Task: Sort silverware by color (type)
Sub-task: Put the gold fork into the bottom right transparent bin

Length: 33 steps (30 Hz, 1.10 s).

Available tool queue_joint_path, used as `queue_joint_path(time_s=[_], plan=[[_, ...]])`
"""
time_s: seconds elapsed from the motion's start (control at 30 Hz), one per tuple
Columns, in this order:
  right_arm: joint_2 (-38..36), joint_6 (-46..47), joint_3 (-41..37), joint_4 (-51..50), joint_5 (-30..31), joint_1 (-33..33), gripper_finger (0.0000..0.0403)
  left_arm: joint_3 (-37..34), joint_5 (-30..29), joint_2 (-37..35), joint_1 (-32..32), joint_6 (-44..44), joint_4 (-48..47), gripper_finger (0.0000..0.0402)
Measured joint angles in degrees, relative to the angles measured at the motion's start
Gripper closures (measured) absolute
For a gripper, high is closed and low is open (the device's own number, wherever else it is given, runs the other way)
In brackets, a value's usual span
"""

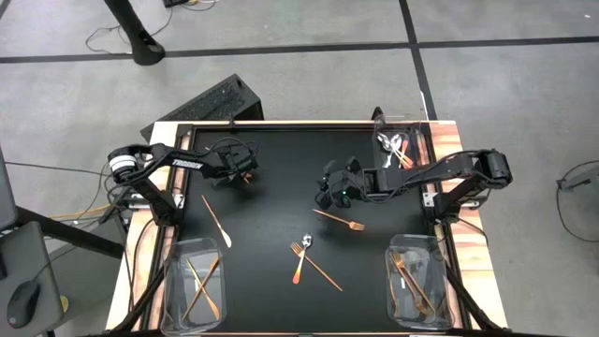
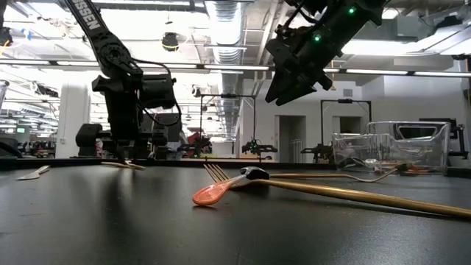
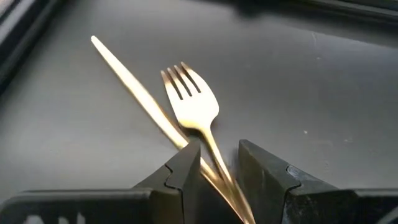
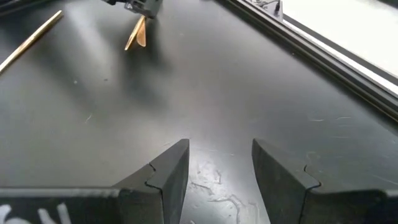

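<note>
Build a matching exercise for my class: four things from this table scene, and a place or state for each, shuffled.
Things:
1. left gripper
2. right gripper
3. orange-handled fork
4. front-left bin

States:
A. jaws open, nothing between them
B. gold pieces lying inside
C. jaws part open around the gold fork
D. lying mid-table

Pairs: 1-C, 2-A, 3-D, 4-B

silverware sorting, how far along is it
Partly done. Several pieces already lie in the front-left bin, the front-right bin and the far-right tray. In hand: nothing yet. The left pincer is part open around a gold fork and a gold stick. The right pincer hovers open, empty. About five pieces remain on the mat.
</note>
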Motion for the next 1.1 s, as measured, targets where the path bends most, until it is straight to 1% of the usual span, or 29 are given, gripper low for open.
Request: queue_joint_path(time_s=[0.13,0.27,0.33,0.43,0.57,0.6,0.77,0.9,1.1], plan=[[0.00,0.01,0.00,0.00,0.00,0.65,0.0207,0.11,-0.25,1.45,0.08,1.57,1.38,0.0300],[0.00,0.00,0.00,-0.03,0.00,1.37,0.0207,0.09,0.18,1.56,0.10,6.87,3.29,0.0302],[0.00,0.01,0.00,-0.13,0.01,1.71,0.0207,0.07,1.39,1.60,0.19,9.45,4.66,0.0307],[-0.02,0.04,0.00,-0.13,0.02,2.22,0.0207,0.03,2.75,1.66,-0.03,12.74,6.22,0.0331],[0.00,1.26,0.00,0.02,0.02,2.36,0.0207,0.02,3.09,1.66,-0.42,15.12,7.20,0.0386],[0.00,1.63,0.00,0.02,0.02,2.36,0.0207,0.02,3.07,1.66,-0.58,15.67,7.43,0.0392],[-0.02,3.18,0.00,0.04,0.02,2.73,0.0207,0.00,3.76,1.56,-1.50,19.21,10.09,0.0396],[-0.02,4.75,0.00,0.02,0.68,3.51,0.0207,-0.02,4.38,-0.78,-3.83,21.44,13.10,0.0398],[-0.04,8.76,-0.77,-1.94,5.75,4.74,0.0207,-0.02,4.63,-7.58,-8.74,33.86,21.69,0.0399]])
